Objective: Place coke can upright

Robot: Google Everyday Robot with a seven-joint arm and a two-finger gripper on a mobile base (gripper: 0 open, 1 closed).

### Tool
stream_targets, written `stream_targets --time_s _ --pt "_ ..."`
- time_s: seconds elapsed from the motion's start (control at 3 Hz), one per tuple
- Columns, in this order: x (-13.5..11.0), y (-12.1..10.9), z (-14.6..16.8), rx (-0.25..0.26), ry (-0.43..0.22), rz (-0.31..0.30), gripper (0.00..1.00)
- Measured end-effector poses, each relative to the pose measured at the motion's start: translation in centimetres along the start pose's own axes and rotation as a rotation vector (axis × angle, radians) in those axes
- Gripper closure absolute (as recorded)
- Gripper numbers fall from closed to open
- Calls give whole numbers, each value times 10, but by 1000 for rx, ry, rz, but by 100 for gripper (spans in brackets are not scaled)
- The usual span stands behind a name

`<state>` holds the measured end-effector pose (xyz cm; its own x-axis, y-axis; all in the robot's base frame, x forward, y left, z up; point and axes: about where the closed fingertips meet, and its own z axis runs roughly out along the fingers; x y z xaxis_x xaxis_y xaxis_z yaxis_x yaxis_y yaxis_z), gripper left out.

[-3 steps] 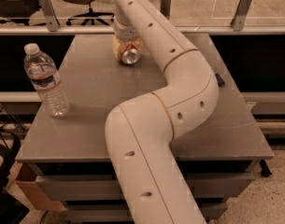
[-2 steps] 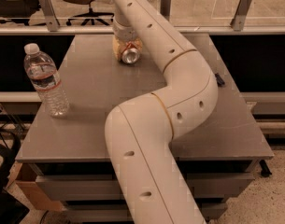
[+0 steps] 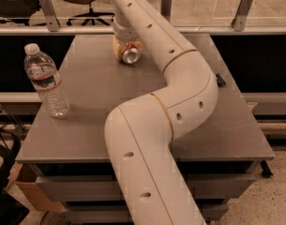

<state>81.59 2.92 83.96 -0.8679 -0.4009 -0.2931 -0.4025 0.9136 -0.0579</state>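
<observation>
The coke can (image 3: 131, 55) is at the far middle of the grey table (image 3: 86, 125). It is tipped over, with its silver end facing the camera. My gripper (image 3: 125, 47) reaches down from the long white arm (image 3: 180, 74) and is shut on the coke can, holding it at or just above the tabletop. A yellowish finger (image 3: 117, 48) shows on the can's left side. The other finger partly shows on the can's right side.
A clear plastic water bottle (image 3: 46, 81) stands upright near the table's left edge. A flat dark blue packet (image 3: 220, 80) lies at the right edge, partly hidden by the arm. A railing (image 3: 53, 29) and office chairs stand behind the table. A cardboard box (image 3: 25, 191) sits at lower left.
</observation>
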Motion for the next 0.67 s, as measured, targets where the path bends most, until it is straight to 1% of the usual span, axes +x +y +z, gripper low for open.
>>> stream_targets --time_s 0.33,0.67 --pt "-3 -18 -23 71 -31 16 100" --pt "4 -41 -49 138 -41 45 100"
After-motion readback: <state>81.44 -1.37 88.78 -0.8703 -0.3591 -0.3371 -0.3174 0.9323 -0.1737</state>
